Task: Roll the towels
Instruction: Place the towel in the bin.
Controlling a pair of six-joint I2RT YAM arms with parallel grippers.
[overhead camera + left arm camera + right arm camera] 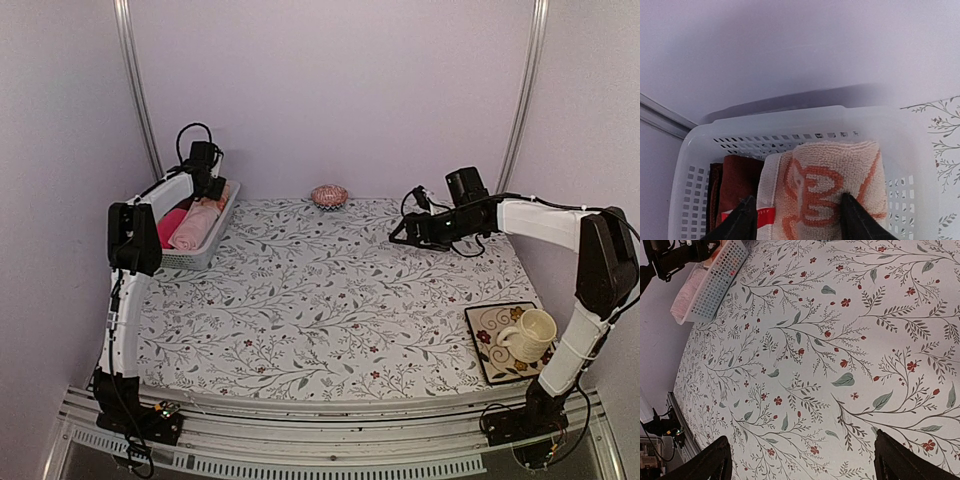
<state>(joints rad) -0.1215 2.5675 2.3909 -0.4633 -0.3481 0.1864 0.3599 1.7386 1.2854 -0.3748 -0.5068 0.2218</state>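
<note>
Your peach-orange towel [825, 185] is looped terry with a cream ground and orange swirls. It sits as a plump roll at the far end of a white plastic basket [790, 125] whose walls are pierced with small square holes. A rust-brown cloth [737, 180] lies just beside it, and a red tag [747, 214] near them carries white lettering too small to read. The pale pink towel [195, 228] lies lengthwise in the same basket, at the far left of the tabletop [330, 300], which has a leafy floral print. Your left arm bends at the elbow and points its end effector [799, 210] down into the basket. Its black fingers flank the patterned roll, but you cannot tell whether they pinch it. Your right arm reaches in level over the far right, its end effector [805, 465] spread wide above bare print.
</note>
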